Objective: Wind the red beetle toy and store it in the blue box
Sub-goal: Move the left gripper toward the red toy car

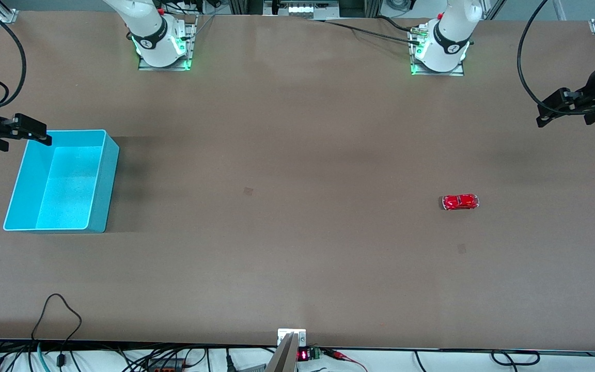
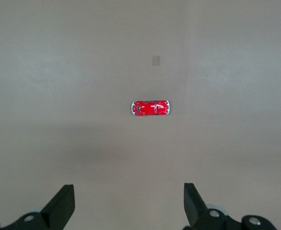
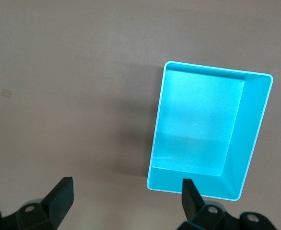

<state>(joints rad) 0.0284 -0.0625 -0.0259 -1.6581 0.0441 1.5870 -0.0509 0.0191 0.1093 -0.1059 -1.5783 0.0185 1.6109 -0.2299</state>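
Observation:
The red beetle toy (image 1: 460, 202) stands alone on the brown table toward the left arm's end. It also shows in the left wrist view (image 2: 150, 108), lying crosswise some way ahead of the fingers. My left gripper (image 1: 545, 111) is open and empty (image 2: 129, 199), up in the air over the table at that end. The blue box (image 1: 105, 186) is empty and sits at the right arm's end; the right wrist view shows its inside (image 3: 248, 134). My right gripper (image 1: 29, 137) is open and empty (image 3: 126, 191), over the box's corner nearest the robots' bases.
Two small dark marks are on the table, one mid-table (image 1: 248, 191) and one nearer the front camera than the toy (image 1: 462, 248). A black cable loop (image 1: 55, 310) lies by the front edge. The arm bases (image 1: 163, 46) (image 1: 439, 49) stand along the back.

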